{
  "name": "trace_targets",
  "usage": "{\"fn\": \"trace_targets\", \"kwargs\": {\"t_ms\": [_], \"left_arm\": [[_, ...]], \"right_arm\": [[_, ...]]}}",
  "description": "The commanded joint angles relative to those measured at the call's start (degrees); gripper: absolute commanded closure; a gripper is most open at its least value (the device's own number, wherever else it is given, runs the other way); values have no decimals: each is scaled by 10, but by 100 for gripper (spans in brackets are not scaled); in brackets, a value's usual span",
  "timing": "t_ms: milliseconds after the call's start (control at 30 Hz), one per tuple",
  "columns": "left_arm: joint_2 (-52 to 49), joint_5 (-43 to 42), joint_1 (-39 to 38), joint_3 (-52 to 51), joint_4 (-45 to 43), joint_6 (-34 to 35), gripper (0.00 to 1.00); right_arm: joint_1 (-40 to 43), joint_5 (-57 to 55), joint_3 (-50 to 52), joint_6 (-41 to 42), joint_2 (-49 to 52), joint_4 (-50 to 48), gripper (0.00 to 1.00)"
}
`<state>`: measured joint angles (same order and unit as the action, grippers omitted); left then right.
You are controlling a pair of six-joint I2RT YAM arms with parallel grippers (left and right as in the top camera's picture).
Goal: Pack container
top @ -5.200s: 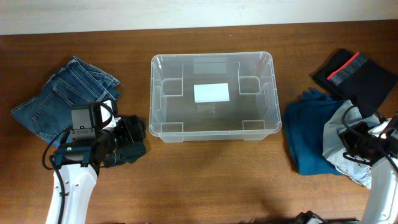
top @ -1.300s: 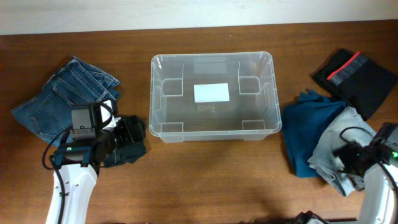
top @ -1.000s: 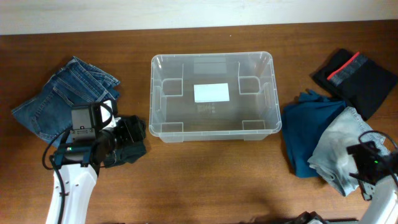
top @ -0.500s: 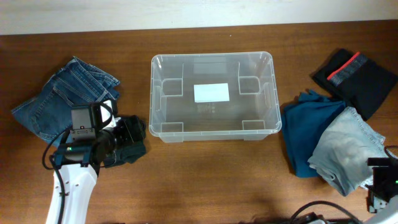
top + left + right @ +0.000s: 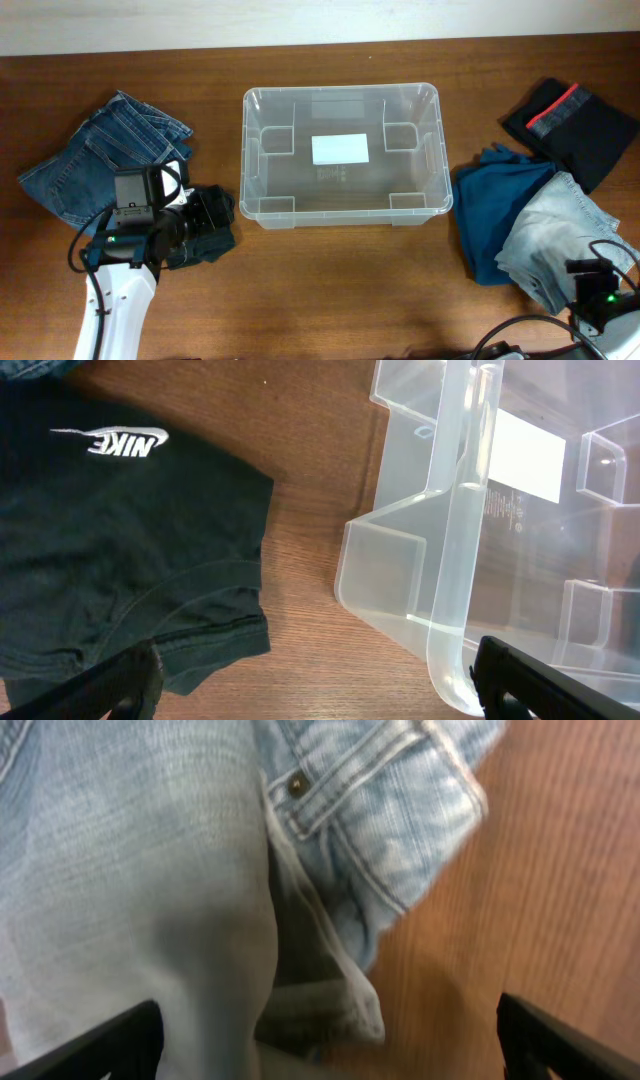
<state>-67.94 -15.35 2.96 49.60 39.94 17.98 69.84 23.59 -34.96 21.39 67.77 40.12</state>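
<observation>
Left arm: white link comes up from the near-left edge, wrist low over the brown wooden bench (image 5: 340, 290), pointing right towards the bin. Left pincer (image 5: 318, 682) is spread wide and grips nothing. One finger is over a black fabric top with a white Nike logo (image 5: 110, 560), the other over the bin's near-left corner.

Right arm: only the wrist shows at the near-right edge. Right pincer (image 5: 330, 1040) is also spread wide, nothing clamped, above the waistband of pale blue folded denim jeans (image 5: 150, 870). Can't tell if it touches the cloth.

Large clear rectangular plastic container (image 5: 340, 185) sits centre-far on the bench, upright, with a white label (image 5: 340, 149) on its base.

Dark blue denim jeans (image 5: 95, 160) lie far left. A teal garment (image 5: 495, 215) lies under the pale jeans, and a black garment with a red band (image 5: 580, 125) is far right.
</observation>
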Motion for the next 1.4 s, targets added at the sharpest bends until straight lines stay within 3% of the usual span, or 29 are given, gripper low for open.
{"fn": "trace_targets", "kwargs": {"t_ms": [0,300,567,1167,1367], "left_arm": [[0,4,-2,2,0,-9,1],[0,4,-2,2,0,-9,1],[0,4,-2,2,0,-9,1],[0,4,-2,2,0,-9,1],[0,4,-2,2,0,-9,1]], "right_arm": [[3,48,47,-19,1,-42,2],[3,134,114,-14,1,-128,2],[3,133,119,-15,1,-194,2],[3,133,119,-14,1,-235,0],[3,133,119,-14,10,-249,18]]}}
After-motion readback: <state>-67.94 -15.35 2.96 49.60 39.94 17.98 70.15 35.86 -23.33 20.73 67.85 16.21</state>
